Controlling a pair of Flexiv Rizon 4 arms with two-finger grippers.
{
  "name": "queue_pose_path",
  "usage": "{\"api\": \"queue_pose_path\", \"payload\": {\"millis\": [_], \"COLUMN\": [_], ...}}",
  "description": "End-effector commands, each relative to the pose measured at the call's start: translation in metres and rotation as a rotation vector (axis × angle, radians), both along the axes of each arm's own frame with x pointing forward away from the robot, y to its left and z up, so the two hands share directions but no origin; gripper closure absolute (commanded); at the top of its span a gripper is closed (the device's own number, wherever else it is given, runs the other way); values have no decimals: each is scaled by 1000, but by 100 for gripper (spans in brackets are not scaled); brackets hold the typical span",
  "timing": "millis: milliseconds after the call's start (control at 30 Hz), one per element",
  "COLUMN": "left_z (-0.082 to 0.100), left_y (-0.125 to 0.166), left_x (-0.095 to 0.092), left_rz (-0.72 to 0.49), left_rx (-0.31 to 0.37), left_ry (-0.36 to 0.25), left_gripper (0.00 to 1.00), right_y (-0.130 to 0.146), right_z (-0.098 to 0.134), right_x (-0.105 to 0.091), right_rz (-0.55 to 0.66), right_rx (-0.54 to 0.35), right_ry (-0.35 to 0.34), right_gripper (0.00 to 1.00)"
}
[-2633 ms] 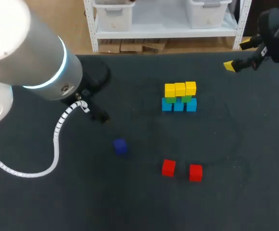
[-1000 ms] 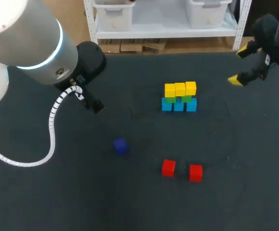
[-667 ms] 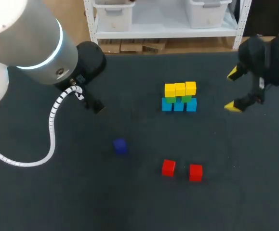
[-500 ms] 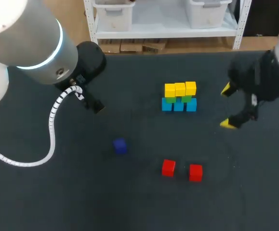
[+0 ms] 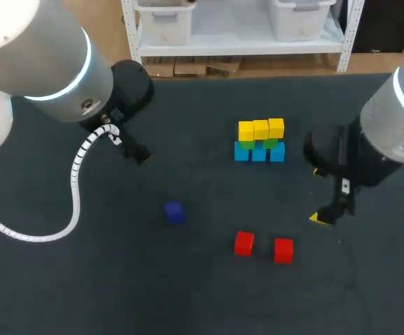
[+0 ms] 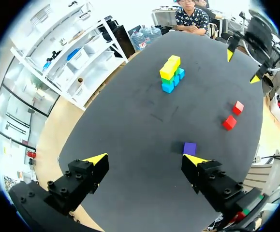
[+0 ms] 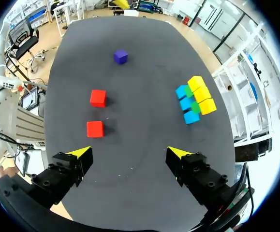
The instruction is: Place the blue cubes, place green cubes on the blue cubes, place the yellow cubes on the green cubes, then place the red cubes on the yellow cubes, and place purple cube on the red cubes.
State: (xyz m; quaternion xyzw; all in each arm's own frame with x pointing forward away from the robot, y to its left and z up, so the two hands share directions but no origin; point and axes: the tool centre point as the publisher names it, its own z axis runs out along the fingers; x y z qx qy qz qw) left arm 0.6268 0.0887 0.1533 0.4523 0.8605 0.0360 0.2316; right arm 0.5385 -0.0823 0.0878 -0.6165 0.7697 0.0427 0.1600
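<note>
Your bg = mostly the table (image 5: 188,300): dark charcoal matte top, fills most of head view, far edge runs straight across the back. Light's even from above, so you get short soft shadows. Few faint scuff marks (image 6: 158,116) mid-tbl in left wrist view.

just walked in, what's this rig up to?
Block stacking, midway. Stacked so far: blue cubes at the bottom, green cubes on them and yellow cubes on top. Two red cubes and the purple cube lie loose. The right arm hangs near the red cubes, jaws open and empty; the left arm also has open jaws.
</note>
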Motion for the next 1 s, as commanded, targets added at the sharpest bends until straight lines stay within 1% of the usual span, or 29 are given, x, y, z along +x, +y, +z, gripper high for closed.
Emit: {"api": "queue_pose_path", "payload": {"millis": [33, 67, 200, 400, 600, 767, 1000], "left_z": [0, 0, 0, 0, 0, 0, 0], "left_y": [0, 0, 0, 0, 0, 0, 0], "left_x": [1, 1, 1, 1, 1, 1, 1], "left_rz": [-1, -1, -1, -1, -1, -1, -1], "left_rx": [1, 1, 1, 1, 1, 1, 1], "left_ry": [3, 3, 3, 3, 3, 3, 3], "left_gripper": [0, 0, 0, 0, 0, 0, 0], "right_y": [11, 14, 24, 26, 34, 36, 38], "right_z": [-13, -17, -32, -46, -49, -54, -64], "right_x": [-9, -12, -19, -20, -27, -38, -49], "right_rz": [21, 36, 83, 108, 132, 151, 186], "right_rx": [-4, 1, -5, -21, -30, -41, -50], "right_ry": [11, 30, 71, 111, 126, 154, 156], "right_gripper": [0, 0, 0, 0, 0, 0, 0]}}
